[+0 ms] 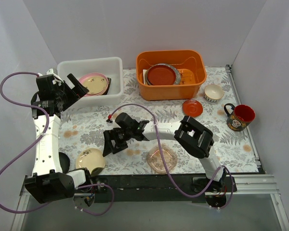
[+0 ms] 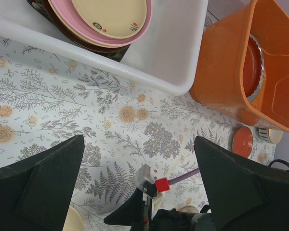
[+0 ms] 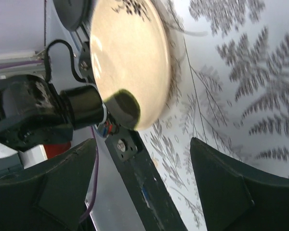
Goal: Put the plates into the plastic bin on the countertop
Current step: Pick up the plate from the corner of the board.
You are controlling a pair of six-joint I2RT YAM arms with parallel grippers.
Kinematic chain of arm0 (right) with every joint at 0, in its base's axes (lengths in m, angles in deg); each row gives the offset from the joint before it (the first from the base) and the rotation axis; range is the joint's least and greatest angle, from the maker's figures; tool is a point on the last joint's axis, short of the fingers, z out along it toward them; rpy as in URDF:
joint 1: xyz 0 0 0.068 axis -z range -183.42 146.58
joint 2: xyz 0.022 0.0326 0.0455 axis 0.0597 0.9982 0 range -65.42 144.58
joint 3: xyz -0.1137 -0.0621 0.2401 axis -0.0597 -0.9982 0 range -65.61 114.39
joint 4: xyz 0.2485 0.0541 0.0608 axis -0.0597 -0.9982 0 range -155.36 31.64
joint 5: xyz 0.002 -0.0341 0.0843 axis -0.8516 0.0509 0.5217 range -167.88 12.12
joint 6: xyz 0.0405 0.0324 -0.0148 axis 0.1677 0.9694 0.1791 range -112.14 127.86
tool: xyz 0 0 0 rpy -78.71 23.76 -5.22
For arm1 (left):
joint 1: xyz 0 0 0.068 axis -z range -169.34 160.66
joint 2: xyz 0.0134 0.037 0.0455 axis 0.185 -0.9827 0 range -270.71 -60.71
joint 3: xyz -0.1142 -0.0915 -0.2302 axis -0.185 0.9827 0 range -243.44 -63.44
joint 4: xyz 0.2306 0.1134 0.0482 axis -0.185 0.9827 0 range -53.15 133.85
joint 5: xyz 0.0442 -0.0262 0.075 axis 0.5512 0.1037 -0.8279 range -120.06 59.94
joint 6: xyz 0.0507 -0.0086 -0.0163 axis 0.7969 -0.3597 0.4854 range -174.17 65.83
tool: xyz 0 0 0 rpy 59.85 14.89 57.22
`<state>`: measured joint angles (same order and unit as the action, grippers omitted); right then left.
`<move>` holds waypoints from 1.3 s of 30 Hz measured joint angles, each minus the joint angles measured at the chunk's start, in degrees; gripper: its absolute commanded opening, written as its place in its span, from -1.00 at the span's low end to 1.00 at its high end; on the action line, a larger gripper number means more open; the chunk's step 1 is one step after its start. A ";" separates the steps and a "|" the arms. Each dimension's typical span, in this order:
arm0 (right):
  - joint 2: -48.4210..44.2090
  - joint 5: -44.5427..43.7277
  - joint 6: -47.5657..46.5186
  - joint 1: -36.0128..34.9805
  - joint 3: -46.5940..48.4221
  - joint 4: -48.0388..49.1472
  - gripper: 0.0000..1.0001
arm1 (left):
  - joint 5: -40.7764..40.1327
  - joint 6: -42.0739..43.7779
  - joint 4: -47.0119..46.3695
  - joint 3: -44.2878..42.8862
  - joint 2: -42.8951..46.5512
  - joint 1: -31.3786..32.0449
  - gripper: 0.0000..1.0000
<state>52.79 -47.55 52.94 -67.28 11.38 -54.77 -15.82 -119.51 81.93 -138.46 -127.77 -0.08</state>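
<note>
The white plastic bin stands at the back left of the fern-printed countertop. It holds a pink plate with a cream plate stacked on it. My left gripper hovers open and empty by the bin's near left corner. A cream plate lies near the front edge. My right gripper is open just to its right, apart from it. A black plate peeks out behind the left arm. A clear pink scalloped plate and a small red plate lie further right.
An orange tub holding dishes stands to the right of the bin. A small cream bowl and a red mug sit at the far right. A purple cable loops across the middle of the countertop.
</note>
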 measured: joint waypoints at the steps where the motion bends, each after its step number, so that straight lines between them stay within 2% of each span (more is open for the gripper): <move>1: 0.94 0.07 0.13 -0.02 1.44 -0.09 0.64 | -0.02 -0.02 0.02 0.00 0.09 0.02 0.96; 6: 4.13 0.07 1.05 -0.02 7.69 -0.09 0.54 | -0.07 -0.02 0.37 0.02 0.11 0.09 0.96; 11: 6.08 0.20 1.40 -0.02 9.75 -0.24 0.30 | -0.02 -0.02 0.35 0.42 0.11 0.09 0.96; 18: 10.78 0.59 1.97 -0.09 11.50 -1.38 0.29 | 0.15 -0.02 0.35 0.61 0.11 0.11 0.96; 27: 12.24 0.83 2.27 -1.05 14.60 -2.60 0.25 | 0.81 -0.04 0.04 0.94 0.11 0.11 0.96; 39: 14.34 1.88 2.75 -2.03 16.15 -4.13 -0.13 | 1.79 0.55 -0.24 1.55 0.13 0.11 0.96</move>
<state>67.13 -45.67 55.69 -69.31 27.53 -58.90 -14.02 -118.96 81.69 -136.91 -127.64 0.03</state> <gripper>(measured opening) 0.478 0.982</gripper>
